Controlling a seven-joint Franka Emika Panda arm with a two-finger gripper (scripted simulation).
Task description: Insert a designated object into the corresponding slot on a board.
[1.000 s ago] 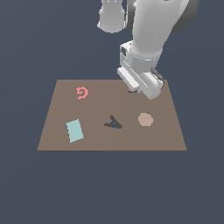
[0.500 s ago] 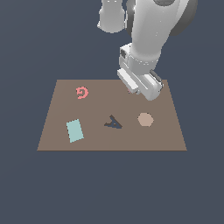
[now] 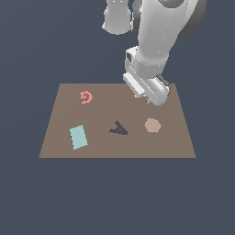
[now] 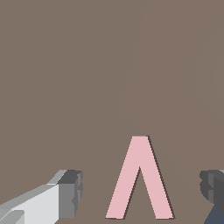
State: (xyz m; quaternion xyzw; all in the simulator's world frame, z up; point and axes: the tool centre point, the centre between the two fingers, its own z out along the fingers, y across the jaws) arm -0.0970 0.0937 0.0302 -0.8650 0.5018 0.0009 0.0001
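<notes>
Brown board (image 4: 109, 65) nearly fills the wrist view; a flat pink V piece (image 4: 139, 179) lies low in frame, between wide, empty jaws.

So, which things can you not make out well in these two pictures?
- Pink V: the exterior view shows almost none of it; the arm covers it.
- Slot: the exterior view renders it too small to confirm its exact shape.
- Gripper: the wrist view's edge cuts off both fingers; they stand apart either side of the V.
- Board: the wrist view shows only a bit of its edge, at lower right.
</notes>
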